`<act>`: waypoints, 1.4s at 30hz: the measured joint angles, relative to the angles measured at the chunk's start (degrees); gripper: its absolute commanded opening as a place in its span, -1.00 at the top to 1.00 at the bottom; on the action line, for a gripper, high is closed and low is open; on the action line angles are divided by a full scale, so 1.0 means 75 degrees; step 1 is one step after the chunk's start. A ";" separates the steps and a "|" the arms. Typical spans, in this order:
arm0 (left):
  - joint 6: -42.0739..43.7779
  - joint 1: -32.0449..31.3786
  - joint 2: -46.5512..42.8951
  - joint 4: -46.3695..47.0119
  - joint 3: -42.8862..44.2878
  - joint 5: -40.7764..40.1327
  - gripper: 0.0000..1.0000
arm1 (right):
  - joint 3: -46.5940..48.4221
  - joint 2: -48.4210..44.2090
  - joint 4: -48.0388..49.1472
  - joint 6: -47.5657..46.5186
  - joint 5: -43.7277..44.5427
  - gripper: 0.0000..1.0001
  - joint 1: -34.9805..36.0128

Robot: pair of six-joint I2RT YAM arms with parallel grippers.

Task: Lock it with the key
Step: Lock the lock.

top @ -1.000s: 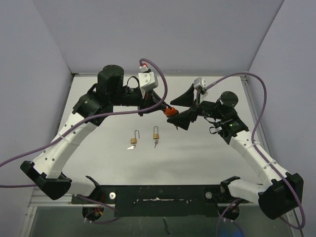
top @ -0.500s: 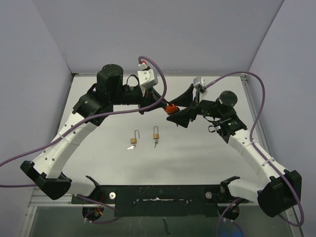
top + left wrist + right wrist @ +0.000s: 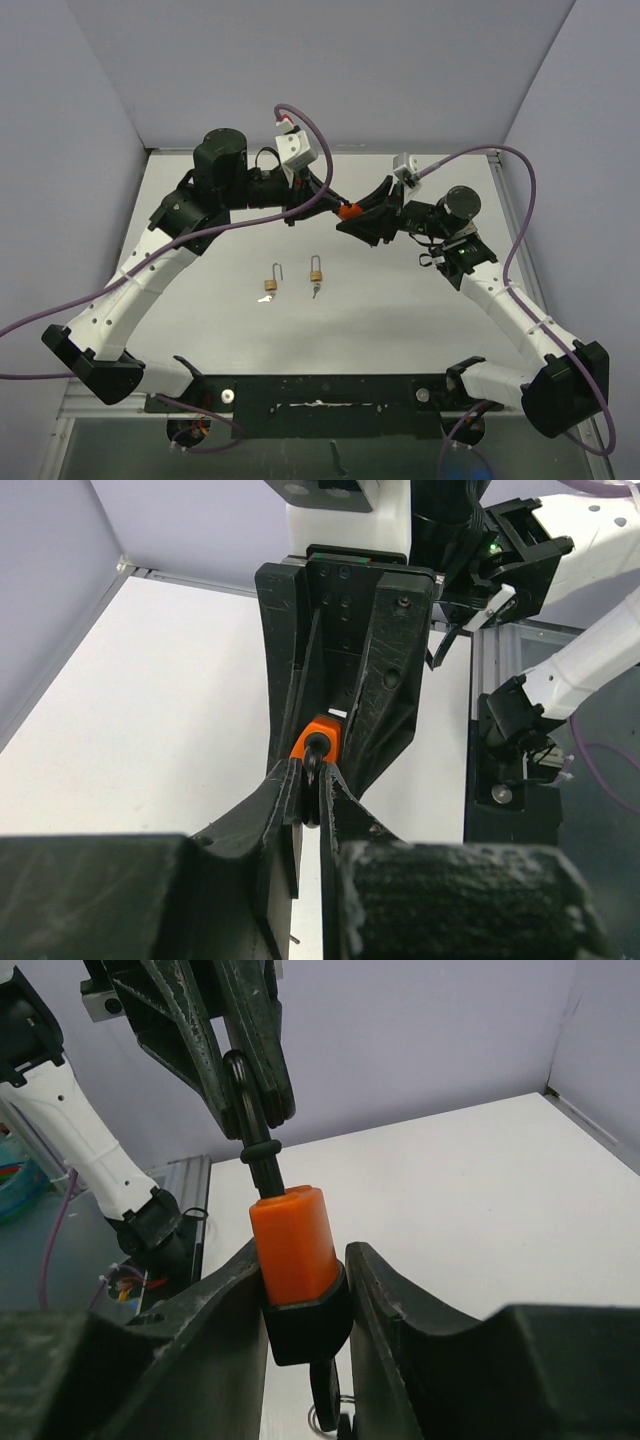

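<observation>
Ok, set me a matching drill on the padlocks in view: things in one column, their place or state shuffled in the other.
1. orange padlock body
2. black shackle
3. left brass padlock
4. right brass padlock

A. on the table, shackle swung open
B. between the right fingers
C. on the table, key at its near end
D. pinched by the left fingers

Pairs: 1-B, 2-D, 3-A, 4-C
</observation>
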 measured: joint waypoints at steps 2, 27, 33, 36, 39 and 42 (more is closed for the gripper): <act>-0.0044 -0.0015 -0.0009 0.0111 -0.0070 -0.0047 1.00 | 0.0000 0.0023 0.0003 0.0012 -0.0012 1.00 -0.0003; -0.0216 0.0000 -0.0332 0.0944 -0.0495 0.0650 1.00 | -0.0055 0.0131 0.1483 0.1192 -0.0915 1.00 -0.0029; -0.0458 -0.0003 -0.0356 0.1393 -0.0592 0.0819 1.00 | 0.0029 0.0277 0.2066 0.1655 -0.1075 1.00 -0.0073; -0.0519 0.0015 -0.0356 0.1539 -0.0638 0.0813 1.00 | 0.0087 0.0411 0.2320 0.1842 -0.1131 1.00 -0.0122; -0.0530 0.0023 -0.0364 0.1664 -0.0711 0.0801 1.00 | 0.0108 0.0472 0.2428 0.1929 -0.1174 1.00 -0.0166; -0.0525 0.0038 -0.0402 0.1711 -0.0758 0.0752 1.00 | 0.0166 0.0525 0.2477 0.2008 -0.1186 1.00 -0.0166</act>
